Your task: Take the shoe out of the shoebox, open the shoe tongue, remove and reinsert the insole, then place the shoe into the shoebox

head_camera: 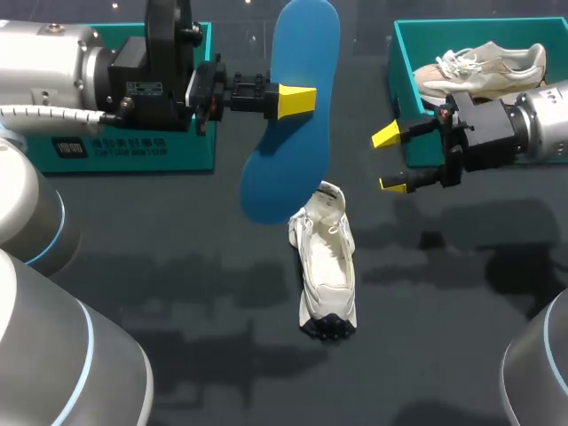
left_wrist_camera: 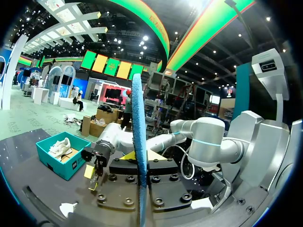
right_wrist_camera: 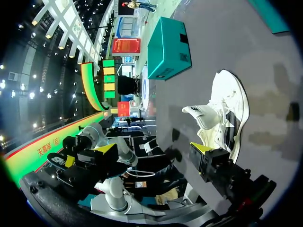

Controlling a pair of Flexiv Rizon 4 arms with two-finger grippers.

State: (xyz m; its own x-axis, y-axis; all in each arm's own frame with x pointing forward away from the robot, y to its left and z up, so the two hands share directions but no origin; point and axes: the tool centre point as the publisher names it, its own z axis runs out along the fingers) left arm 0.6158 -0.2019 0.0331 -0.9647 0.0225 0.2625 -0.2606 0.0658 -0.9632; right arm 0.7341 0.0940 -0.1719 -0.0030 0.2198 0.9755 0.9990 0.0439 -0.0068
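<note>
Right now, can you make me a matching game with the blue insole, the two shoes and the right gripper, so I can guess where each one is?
Things:
1. blue insole
2. white shoe
3. beige shoe
4. right gripper

Places or states:
A. lying inside the teal shoebox
B. open, holding nothing
C. clamped in the left gripper, up off the table
D. lying on the dark table

Pairs: 1-C, 2-D, 3-A, 4-B
</note>
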